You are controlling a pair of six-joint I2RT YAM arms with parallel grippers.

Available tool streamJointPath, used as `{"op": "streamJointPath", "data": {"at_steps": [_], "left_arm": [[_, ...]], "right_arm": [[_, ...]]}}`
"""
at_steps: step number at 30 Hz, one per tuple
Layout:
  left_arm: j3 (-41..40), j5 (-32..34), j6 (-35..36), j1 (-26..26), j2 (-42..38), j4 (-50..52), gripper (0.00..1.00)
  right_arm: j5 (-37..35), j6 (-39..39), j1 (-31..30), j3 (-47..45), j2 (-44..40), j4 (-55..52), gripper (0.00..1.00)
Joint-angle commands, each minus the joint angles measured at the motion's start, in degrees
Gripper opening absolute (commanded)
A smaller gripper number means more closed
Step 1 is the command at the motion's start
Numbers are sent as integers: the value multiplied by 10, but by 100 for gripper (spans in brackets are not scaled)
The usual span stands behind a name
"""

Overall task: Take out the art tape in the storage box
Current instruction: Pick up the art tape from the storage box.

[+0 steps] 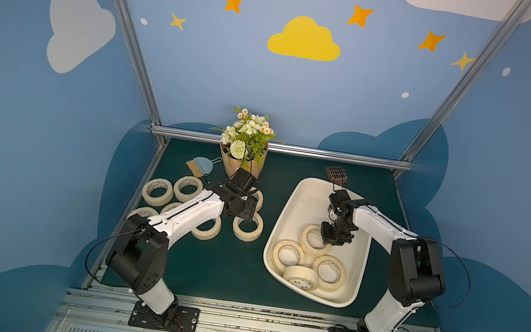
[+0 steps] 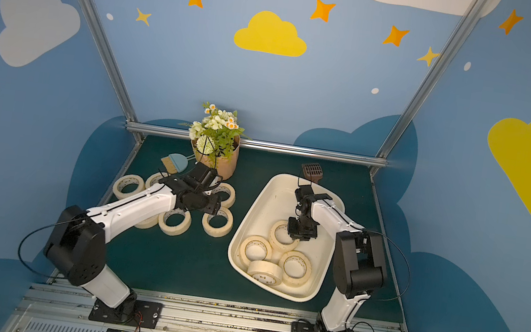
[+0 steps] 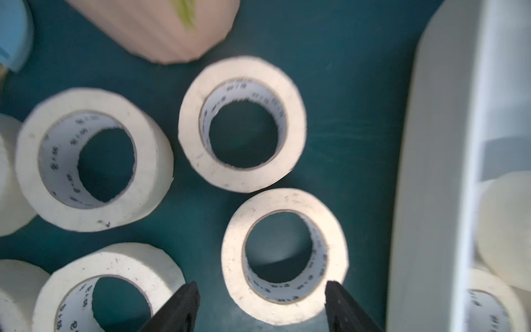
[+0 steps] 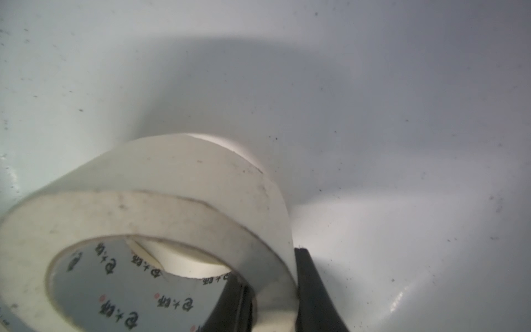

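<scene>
- The right gripper (image 4: 273,290), its jaws pinching the wall of one cream masking-tape roll (image 4: 178,178), reaches inside the large, shallow off-white plastic storage box (image 1: 304,204).
- Three more rolls (image 1: 298,272) lie in the box close beside the held one.
- The left gripper (image 3: 261,287) hangs over the dark green surface (image 1: 225,267), jaws spread above one of several rolls lying outside the box.

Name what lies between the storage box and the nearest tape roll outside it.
Only bare green mat separates that roll from the storage box, shown in the left wrist view.
</scene>
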State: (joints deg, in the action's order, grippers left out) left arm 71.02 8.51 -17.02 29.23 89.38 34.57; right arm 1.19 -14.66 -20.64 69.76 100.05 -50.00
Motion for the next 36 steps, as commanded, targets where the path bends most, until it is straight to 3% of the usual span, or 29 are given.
{"op": "streamJointPath", "data": {"at_steps": [1,5,10,17,25,27,34,36], "left_arm": [[22,-44,8,17,-40,16,75],[27,-124,-19,67,-51,-48,76],[79,-121,-18,126,19,-49,77],[125,-126,-16,139,91,-44,77],[147,-97,-10,142,121,-35,74],[154,-91,-7,142,129,-25,64],[162,-101,-12,142,142,-21,4],[159,-102,-14,142,141,-25,4]], "right_arm": [[-19,8,-14,45,-49,-50,1],[-20,10,-38,94,-63,-84,0],[-11,8,-68,145,-63,-102,0],[-20,5,-118,183,-52,-120,0],[-23,4,-151,190,-37,-123,0],[-24,2,-155,192,-35,-123,0],[-19,-1,-156,198,-37,-120,0],[-21,-3,-155,197,-40,-117,0]]}}
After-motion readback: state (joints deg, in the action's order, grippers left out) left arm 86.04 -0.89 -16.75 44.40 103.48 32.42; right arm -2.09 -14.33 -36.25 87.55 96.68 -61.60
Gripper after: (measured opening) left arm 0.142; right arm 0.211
